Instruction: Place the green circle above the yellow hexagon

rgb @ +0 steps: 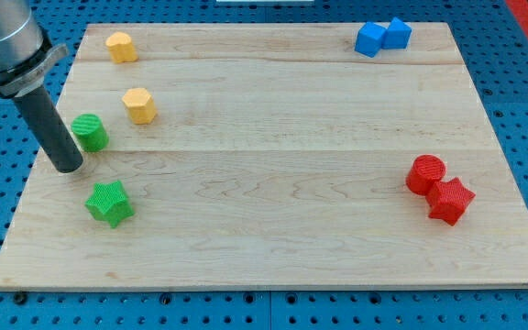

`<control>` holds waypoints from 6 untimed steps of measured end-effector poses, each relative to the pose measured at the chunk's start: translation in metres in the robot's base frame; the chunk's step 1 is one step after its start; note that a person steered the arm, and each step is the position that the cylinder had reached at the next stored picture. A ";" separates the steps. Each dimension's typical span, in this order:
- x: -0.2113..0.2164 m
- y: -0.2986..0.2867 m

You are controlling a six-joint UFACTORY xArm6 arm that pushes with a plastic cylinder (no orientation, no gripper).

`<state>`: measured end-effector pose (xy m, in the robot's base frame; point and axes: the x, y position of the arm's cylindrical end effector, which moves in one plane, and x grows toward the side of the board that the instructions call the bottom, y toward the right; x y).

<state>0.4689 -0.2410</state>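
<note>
The green circle (pixel 90 132) stands on the wooden board (pixel 273 183) at the view's left. The yellow hexagon (pixel 139 105) sits just up and to the right of it, a small gap between them. My tip (pixel 68 168) rests on the board just below and left of the green circle, close to it or touching its lower left side. A green star (pixel 109 203) lies below my tip, to its right.
A second yellow block (pixel 121 46) is at the top left. Two blue blocks (pixel 382 37) touch each other at the top right. A red circle (pixel 425 174) and a red star (pixel 451 200) touch at the right.
</note>
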 end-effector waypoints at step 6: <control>-0.100 0.063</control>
